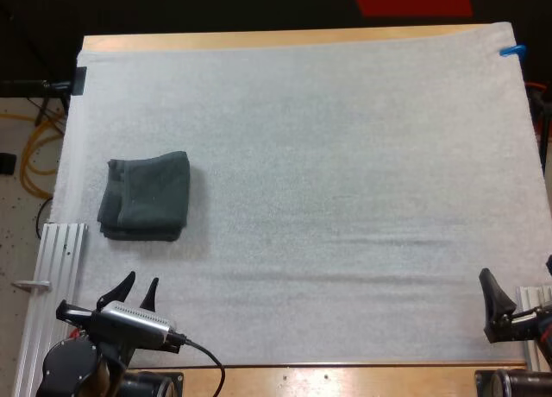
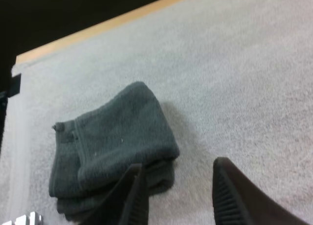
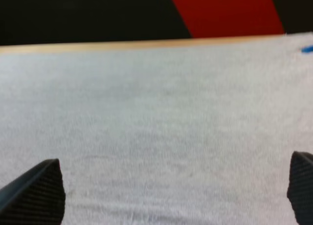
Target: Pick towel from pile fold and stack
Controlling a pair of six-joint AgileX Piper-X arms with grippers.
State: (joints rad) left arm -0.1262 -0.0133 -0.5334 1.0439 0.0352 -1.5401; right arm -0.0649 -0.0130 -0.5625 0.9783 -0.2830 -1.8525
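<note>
- Dark grey-green terry cloth: the towel [image 1: 145, 196], folded into a soft-cornered, roughly square pad of several layers, with a stitched hem band along one side. It lies flat on the left part of the mat, near the mat's left edge.
- White mat [image 1: 345, 198]: fine woolly nap with faint creases across its near part. It covers almost the whole counter.
- Counter [image 1: 259, 40]: pale wood, showing as a strip along the far side.
- Left hand [image 1: 142, 280]: two black tapered fingers [image 2: 230, 195] with ribbed inner pads, standing apart and empty, just on the near side of the towel and clear of it.
- Right hand [image 1: 519, 272]: black ribbed fingers [image 3: 41, 191] spread wide, holding nothing, over bare mat at the near right, well apart from the towel.
</note>
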